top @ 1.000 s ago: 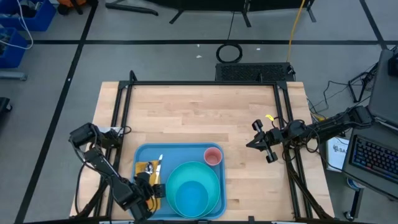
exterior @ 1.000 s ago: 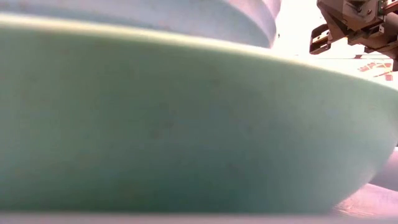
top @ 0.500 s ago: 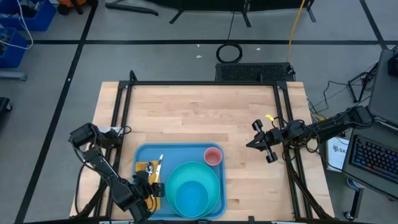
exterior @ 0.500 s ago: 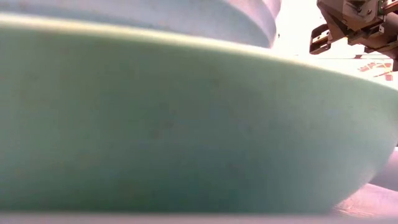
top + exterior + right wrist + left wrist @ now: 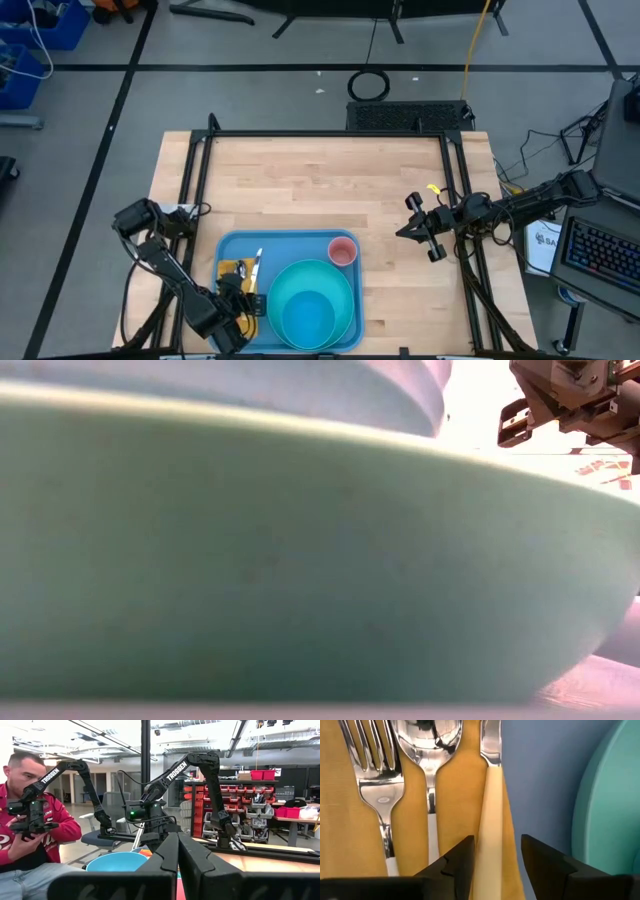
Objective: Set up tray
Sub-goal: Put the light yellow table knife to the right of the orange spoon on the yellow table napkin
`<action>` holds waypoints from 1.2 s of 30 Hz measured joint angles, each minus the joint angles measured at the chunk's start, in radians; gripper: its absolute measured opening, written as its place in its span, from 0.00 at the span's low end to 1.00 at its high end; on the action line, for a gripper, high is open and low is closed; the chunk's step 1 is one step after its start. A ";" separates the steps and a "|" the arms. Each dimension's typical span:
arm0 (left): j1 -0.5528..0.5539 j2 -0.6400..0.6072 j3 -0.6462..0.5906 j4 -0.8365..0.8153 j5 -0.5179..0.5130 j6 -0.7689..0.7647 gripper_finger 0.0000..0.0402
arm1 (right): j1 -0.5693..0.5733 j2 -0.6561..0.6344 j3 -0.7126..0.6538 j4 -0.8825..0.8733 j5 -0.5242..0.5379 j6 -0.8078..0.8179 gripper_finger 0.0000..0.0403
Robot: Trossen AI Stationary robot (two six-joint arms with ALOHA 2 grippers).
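Note:
The blue tray [image 5: 290,245] lies at the table's near edge. On its left side a mustard yellow napkin [image 5: 340,820] carries a fork [image 5: 377,780], a spoon [image 5: 427,750] and a knife with a cream handle [image 5: 490,820], laid side by side. My left gripper [image 5: 497,862] points steeply down over the napkin [image 5: 238,272], open, its fingers on either side of the knife's handle. One finger [image 5: 462,860] stands close against the handle and the other [image 5: 540,860] a gap away. My right gripper [image 5: 402,232] waits shut above the table's right side.
A turquoise plate [image 5: 335,275] with a bowl [image 5: 308,318] fills the tray's right half, close beside the knife [image 5: 610,810], and blocks most of the low view [image 5: 300,560]. A pink cup [image 5: 343,251] stands in the tray's far right corner. Bare wood lies beyond the tray.

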 joint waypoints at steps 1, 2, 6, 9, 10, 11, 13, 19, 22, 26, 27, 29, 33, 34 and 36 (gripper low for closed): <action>0.000 0.001 0.000 0.001 0.002 0.002 0.41 | 0.000 0.000 0.000 0.000 0.000 0.000 0.00; 0.000 0.002 0.000 0.001 0.001 0.007 0.41 | 0.000 0.000 0.000 0.000 0.000 0.000 0.00; 0.000 0.002 -0.007 0.004 0.002 0.006 0.41 | 0.000 0.000 0.000 0.000 0.000 0.000 0.00; 0.000 0.002 -0.030 0.021 0.003 -0.007 0.40 | 0.000 0.000 0.000 0.000 0.000 0.000 0.00; 0.001 0.002 -0.037 0.029 0.005 -0.013 0.40 | 0.000 0.000 0.000 0.000 0.000 0.000 0.00; 0.001 0.002 -0.042 0.035 0.006 -0.020 0.40 | 0.000 0.000 0.000 0.000 0.000 0.000 0.00; 0.001 0.001 -0.046 0.042 0.007 -0.026 0.39 | 0.000 0.000 0.000 0.000 0.000 0.000 0.00; 0.001 0.001 -0.047 0.048 0.012 -0.028 0.33 | 0.000 0.000 0.000 0.000 0.000 0.000 0.00; 0.001 0.001 -0.047 0.048 0.014 -0.030 0.28 | 0.000 0.000 0.000 0.000 0.000 0.000 0.00; 0.001 0.001 -0.048 0.048 0.025 -0.045 0.21 | 0.000 0.000 0.000 0.000 0.000 0.000 0.00; 0.001 0.001 -0.048 0.049 0.025 -0.045 0.20 | 0.000 0.000 0.000 0.000 0.000 0.000 0.00; 0.001 0.001 -0.048 0.049 0.025 -0.045 0.18 | 0.000 0.000 0.000 0.000 0.000 0.000 0.00; 0.001 0.001 -0.048 0.050 0.025 -0.046 0.17 | 0.000 0.000 -0.001 0.000 0.000 0.000 0.00; 0.001 0.001 -0.048 0.050 0.025 -0.046 0.18 | 0.000 0.000 -0.001 0.000 0.000 0.000 0.00; 0.001 0.001 -0.048 0.051 0.024 -0.047 0.19 | 0.000 0.000 -0.001 0.000 0.000 0.000 0.00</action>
